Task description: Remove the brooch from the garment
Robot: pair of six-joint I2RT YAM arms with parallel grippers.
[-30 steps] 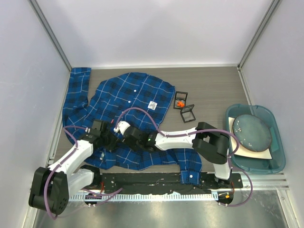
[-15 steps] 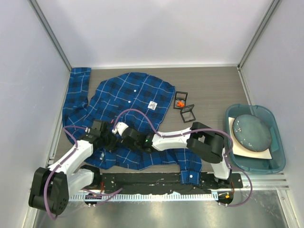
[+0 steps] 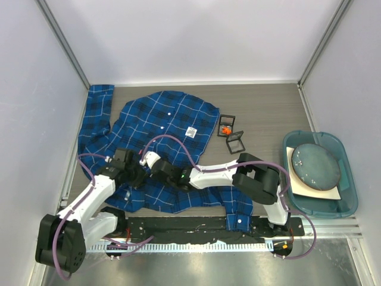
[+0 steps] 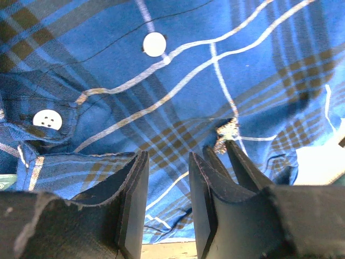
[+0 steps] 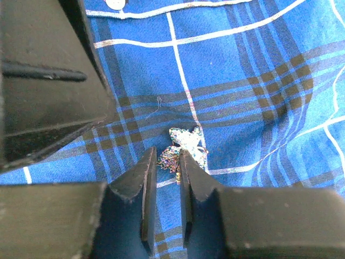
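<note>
The blue and navy plaid shirt [image 3: 172, 122] lies spread on the table. A small sparkly brooch [image 5: 186, 141] is pinned to it. It also shows in the left wrist view [image 4: 227, 131]. My right gripper [image 5: 168, 155] reaches across to the shirt's lower left [image 3: 147, 161]. Its jaws are closed to a narrow gap on the brooch's lower edge. My left gripper [image 4: 168, 162] is open just left of it [image 3: 132, 173], low over the fabric, with nothing between its jaws. The right gripper's fingers [image 4: 241, 162] show beside it.
Two small open black boxes stand right of the shirt, one [image 3: 227, 125] holding an orange item, the other [image 3: 237, 142] empty. A teal bin [image 3: 351, 179] with a round plate and a white sheet is at the right. Grey walls enclose the table.
My right arm has stretched a little further left over the shirt. My left gripper has shifted slightly up and back. The shirt lies as before.
</note>
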